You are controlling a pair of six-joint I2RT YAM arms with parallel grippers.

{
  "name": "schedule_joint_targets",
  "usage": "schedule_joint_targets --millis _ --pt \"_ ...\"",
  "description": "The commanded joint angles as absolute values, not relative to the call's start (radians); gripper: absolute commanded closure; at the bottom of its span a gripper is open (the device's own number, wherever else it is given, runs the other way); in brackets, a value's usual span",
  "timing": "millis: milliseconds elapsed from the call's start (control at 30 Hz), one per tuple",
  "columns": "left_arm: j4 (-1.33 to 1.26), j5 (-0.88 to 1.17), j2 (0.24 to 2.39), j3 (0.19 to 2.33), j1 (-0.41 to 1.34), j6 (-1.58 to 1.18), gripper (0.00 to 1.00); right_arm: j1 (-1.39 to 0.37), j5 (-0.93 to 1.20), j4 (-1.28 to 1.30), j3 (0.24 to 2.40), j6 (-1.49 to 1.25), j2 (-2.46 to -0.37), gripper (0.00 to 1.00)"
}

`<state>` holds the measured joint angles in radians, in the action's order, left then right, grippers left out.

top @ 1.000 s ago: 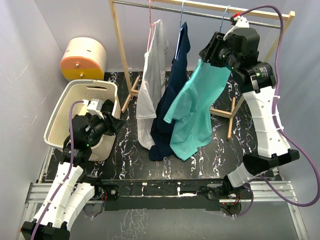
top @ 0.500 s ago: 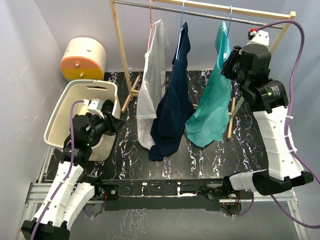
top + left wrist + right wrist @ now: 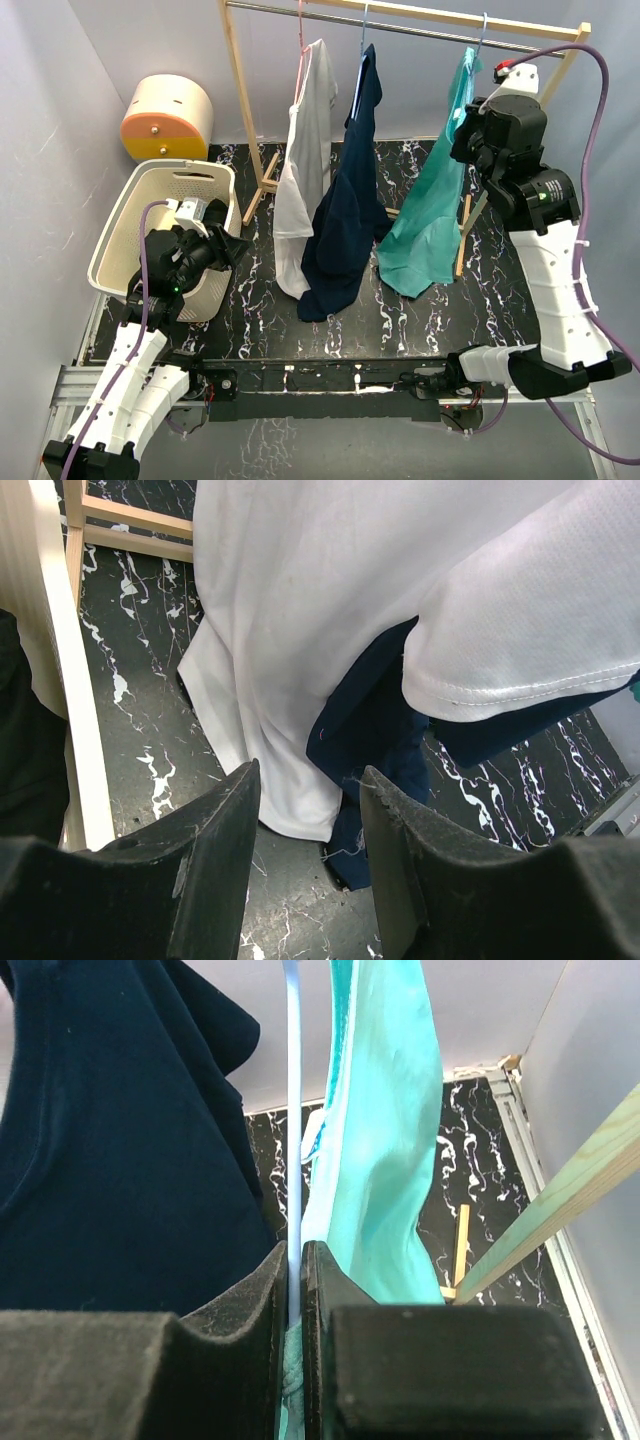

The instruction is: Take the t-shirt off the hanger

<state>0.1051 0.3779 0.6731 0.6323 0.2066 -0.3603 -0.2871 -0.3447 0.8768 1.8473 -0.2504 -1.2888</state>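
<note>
Right wrist view: the right gripper (image 3: 296, 1256) has its jaws pressed almost together on the thin pale-blue hanger (image 3: 293, 1110), whose wire runs straight up out of the narrow slot between them. A bunch of teal cloth sits low in the same slot. Just right of the wire the teal t-shirt (image 3: 385, 1140) hangs in a long fold, on the hanger and touching it. Left of the wire hangs the navy shirt (image 3: 120, 1140), close beside it. A pale wooden bar (image 3: 560, 1200) of the rack slants across the right side, above the black marbled table (image 3: 465, 1175).

From the top external view, the right arm reaches up to below the right part of the metal rail (image 3: 400, 24), where the hanger hook sits. The teal t-shirt drapes down and to the left from there, its hem near the table. The navy shirt hangs at mid-rail and the white shirt (image 3: 305, 150) left of it, their lower parts overlapping.

The left gripper (image 3: 305, 810) is low at the left beside the cream basket (image 3: 130, 215). Its jaws are spread with nothing between them, pointing at the hems of the white and navy shirts. A round cream and orange container (image 3: 168, 120) stands behind the basket.
</note>
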Motion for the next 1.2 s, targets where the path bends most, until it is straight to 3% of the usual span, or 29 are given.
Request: schedule_joint_targets --millis 0,433,700,933,1167 --pt "0.087 0.391 0.66 0.64 0.207 -0.366 0.57 -0.285 -0.329 0.706 1.859 -0.162 -1.217 0.92" --pt "0.078 0.385 0.647 0.637 0.207 -0.353 0.56 -0.285 -0.137 0.735 1.936 -0.163 -1.177 0.92" --pt "-0.081 0.491 0.604 0.609 0.207 -0.41 0.39 -0.285 0.102 1.026 1.966 -0.209 -1.098 0.92" --pt "-0.07 0.651 0.671 0.868 0.207 -0.429 0.35 -0.287 0.41 1.165 1.874 -0.225 -0.929 0.92" --pt "-0.18 0.758 0.721 1.115 0.207 -0.551 0.33 -0.287 0.758 1.002 1.846 -0.319 -0.79 0.92"
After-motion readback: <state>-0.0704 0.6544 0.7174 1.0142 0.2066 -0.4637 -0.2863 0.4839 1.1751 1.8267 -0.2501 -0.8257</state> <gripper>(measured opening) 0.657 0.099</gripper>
